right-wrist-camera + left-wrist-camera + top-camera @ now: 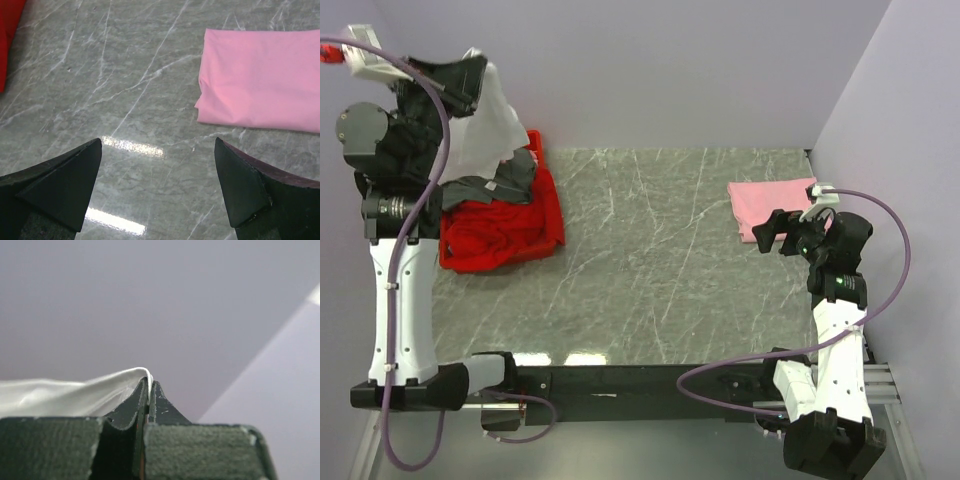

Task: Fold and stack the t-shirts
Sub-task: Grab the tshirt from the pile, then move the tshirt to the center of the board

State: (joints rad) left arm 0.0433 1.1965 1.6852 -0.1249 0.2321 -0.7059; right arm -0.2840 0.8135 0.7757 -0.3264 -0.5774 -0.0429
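The white t-shirt [485, 125] hangs unfolded from my left gripper [468, 78], which is raised high over the table's far left corner. In the left wrist view the left gripper [149, 386] is shut on a fold of the white t-shirt [65, 395]; the cloth drapes off to the left. The pink t-shirt [770, 205] lies folded flat at the table's far right. My right gripper [775, 232] is open and empty, well above the table just beside the pink shirt's near left corner. In the right wrist view the right gripper [157, 185] has its jaws wide apart and the pink t-shirt [260, 85] lies ahead to the right.
A heap of red cloth [500, 225] with dark grey cloth [508, 178] on top lies at the table's left side, below the hanging white shirt. An edge of the red cloth [7, 30] also shows in the right wrist view. The grey marble table [650, 260] is walled at back and right.
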